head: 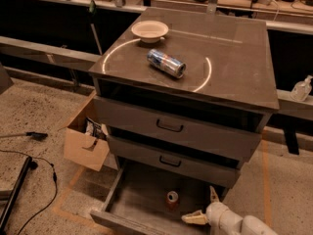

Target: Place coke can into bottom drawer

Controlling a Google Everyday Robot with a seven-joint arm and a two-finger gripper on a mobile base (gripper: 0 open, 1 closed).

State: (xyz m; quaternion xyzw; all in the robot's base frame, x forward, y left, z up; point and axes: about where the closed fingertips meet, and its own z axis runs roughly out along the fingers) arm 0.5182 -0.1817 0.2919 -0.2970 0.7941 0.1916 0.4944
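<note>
The coke can (172,199) stands upright on the floor of the open bottom drawer (137,199), right of its middle, silver top up. My gripper (204,207) is at the drawer's right front, just right of the can and apart from it, fingers spread open and empty. One finger (194,218) points left, the other (212,195) points up. The white arm runs off the bottom right edge.
A blue-and-silver can (167,63) lies on its side on the cabinet top, with a white bowl (149,30) behind it. Two upper drawers with black handles (169,127) are shut. A cardboard box (87,140) sits left of the cabinet. Cables lie on the floor at left.
</note>
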